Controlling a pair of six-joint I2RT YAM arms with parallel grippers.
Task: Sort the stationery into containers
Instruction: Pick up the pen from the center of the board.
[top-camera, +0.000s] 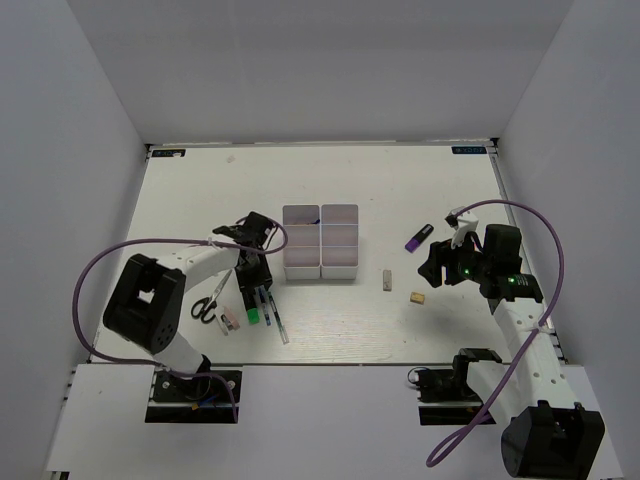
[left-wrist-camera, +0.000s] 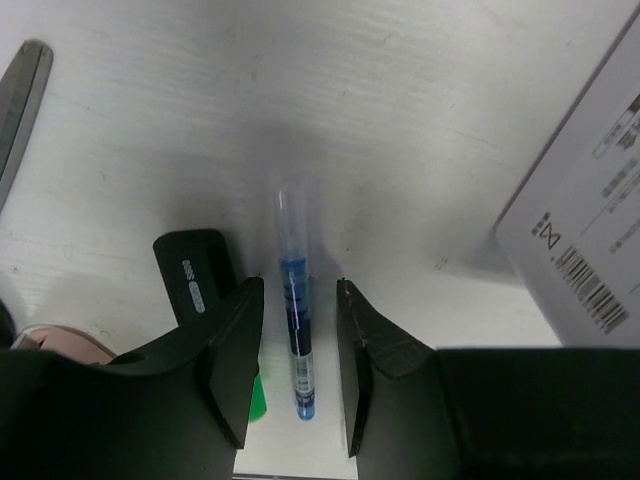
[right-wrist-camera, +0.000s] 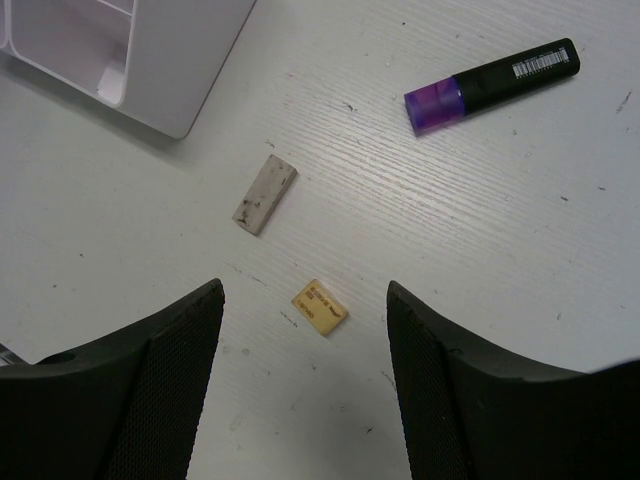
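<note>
The white six-bin container block (top-camera: 320, 242) stands mid-table. My left gripper (top-camera: 256, 283) is low over the pens left of it. In the left wrist view its jaws (left-wrist-camera: 297, 290) are open and straddle a blue pen (left-wrist-camera: 297, 340) lying on the table, with a gap on each side. The green-tipped black marker (left-wrist-camera: 190, 285) lies beside it, and a pink piece (left-wrist-camera: 60, 340) shows at the left. My right gripper (top-camera: 440, 265) is open and empty (right-wrist-camera: 305, 292) above the tan block (right-wrist-camera: 320, 306). The grey stick (right-wrist-camera: 265, 194) and the purple-black marker (right-wrist-camera: 492, 85) lie beyond.
Black-handled scissors (top-camera: 205, 305) lie left of the pens, their blade (left-wrist-camera: 20, 90) at the left wrist view's edge. A thin pen (top-camera: 280, 325) lies near the front. A container corner (right-wrist-camera: 130, 50) shows at the upper left of the right wrist view.
</note>
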